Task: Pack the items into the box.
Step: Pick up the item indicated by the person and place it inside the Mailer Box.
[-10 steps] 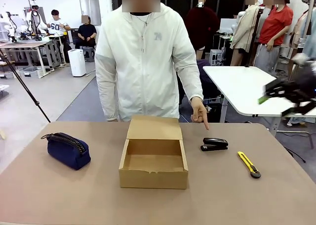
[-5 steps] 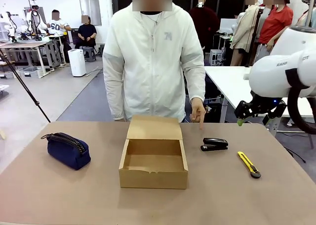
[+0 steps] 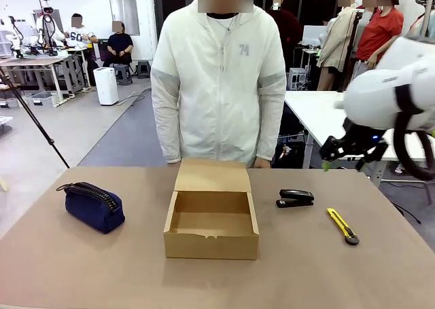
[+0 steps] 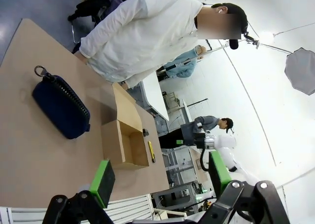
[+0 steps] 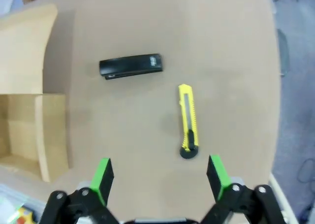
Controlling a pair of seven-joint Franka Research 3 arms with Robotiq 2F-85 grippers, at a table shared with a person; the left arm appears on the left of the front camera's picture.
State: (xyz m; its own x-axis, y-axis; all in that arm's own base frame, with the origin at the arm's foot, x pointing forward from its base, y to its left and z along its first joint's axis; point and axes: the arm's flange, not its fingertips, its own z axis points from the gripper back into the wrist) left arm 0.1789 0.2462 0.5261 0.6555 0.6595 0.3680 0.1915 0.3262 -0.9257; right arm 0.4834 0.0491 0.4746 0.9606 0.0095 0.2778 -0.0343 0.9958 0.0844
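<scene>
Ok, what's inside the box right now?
Nothing visible: the open box shows a bare cardboard floor, though its near wall hides the front strip. The stapler, utility knife and pouch lie outside on the table.

Open robotics lab: white arm (image 3: pixel 387 98) beside a brown table (image 3: pixel 68 268), work benches (image 3: pixel 41 61), tripod (image 3: pixel 34 120) behind.

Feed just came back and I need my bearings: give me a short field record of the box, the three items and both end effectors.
box: centre of table, lid open, empty
pouch: on table, left of box
stapler: on table, right of box
utility knife: on table, right of stapler
left end effector: open, holding nothing
right end effector: open, holding nothing, raised over stapler and utility knife
</scene>
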